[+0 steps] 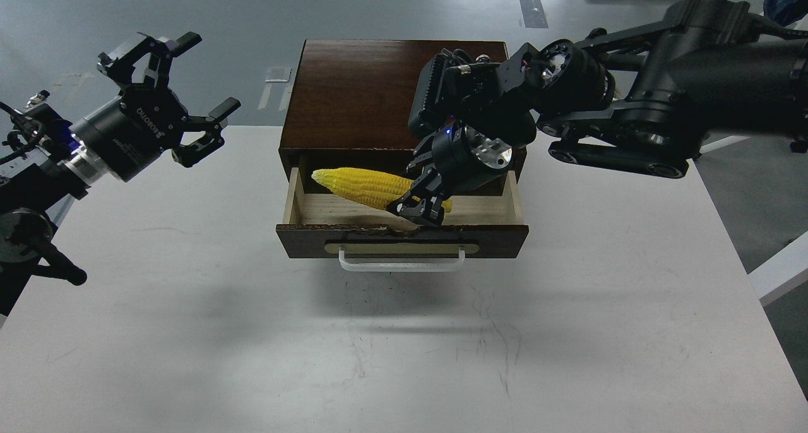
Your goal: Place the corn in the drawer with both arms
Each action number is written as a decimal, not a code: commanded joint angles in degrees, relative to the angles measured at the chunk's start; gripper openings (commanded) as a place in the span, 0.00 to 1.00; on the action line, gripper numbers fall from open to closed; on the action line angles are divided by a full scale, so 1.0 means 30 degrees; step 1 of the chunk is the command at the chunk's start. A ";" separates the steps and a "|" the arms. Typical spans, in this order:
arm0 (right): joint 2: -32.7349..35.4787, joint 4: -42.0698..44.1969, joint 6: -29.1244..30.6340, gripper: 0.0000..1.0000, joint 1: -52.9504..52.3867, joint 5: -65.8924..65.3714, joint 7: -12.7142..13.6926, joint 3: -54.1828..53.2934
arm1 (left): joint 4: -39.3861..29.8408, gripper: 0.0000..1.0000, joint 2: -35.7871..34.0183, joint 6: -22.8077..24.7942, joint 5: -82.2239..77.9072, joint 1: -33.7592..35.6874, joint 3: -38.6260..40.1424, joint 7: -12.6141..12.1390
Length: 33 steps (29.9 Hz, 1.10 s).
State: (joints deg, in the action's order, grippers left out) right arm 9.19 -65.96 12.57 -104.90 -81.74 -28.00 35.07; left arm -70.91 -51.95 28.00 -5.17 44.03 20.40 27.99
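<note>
The dark brown cabinet (353, 89) stands at the table's far middle with its drawer (404, 240) pulled open, pale wood inside, white bar handle (401, 262) in front. The yellow corn (363, 185) lies tilted over the open drawer, its pointed tip to the left. My right gripper (421, 211) reaches down into the drawer and is shut on the corn's thick right end. My left gripper (201, 76) is open and empty, raised to the left of the cabinet, well apart from it.
The white table (404, 344) spreads wide in front of the drawer. Its right edge runs near a white frame (779, 269). Grey floor lies beyond the cabinet.
</note>
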 commanded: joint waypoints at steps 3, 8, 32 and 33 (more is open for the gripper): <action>0.0159 -0.0074 0.0000 0.81 -0.0071 0.0060 -0.0001 0.0001 | 0.0023 0.98 0.0031 0.0000 -0.0007 0.0002 0.0028 0.0002; 0.0744 -0.0162 -0.0029 0.90 -0.0743 0.0879 -0.0001 -0.0087 | 0.0023 0.98 0.0060 0.0000 -0.0007 0.0002 0.0028 0.0002; 1.0090 0.0188 -0.0234 0.99 1.1140 2.1681 -0.0001 -1.3643 | 0.0023 0.98 0.0733 0.0000 0.0023 -0.0934 0.0643 0.0002; 1.0207 0.0479 -0.0263 0.99 1.2948 2.1681 -0.0001 -1.5073 | 0.0081 0.98 0.0937 0.0000 0.0023 -0.1051 0.0759 0.0002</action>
State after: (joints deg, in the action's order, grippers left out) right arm 38.45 -65.67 11.87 -77.44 -17.72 -27.99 -0.58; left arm -70.90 -50.21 28.00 -5.12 41.74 22.18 28.02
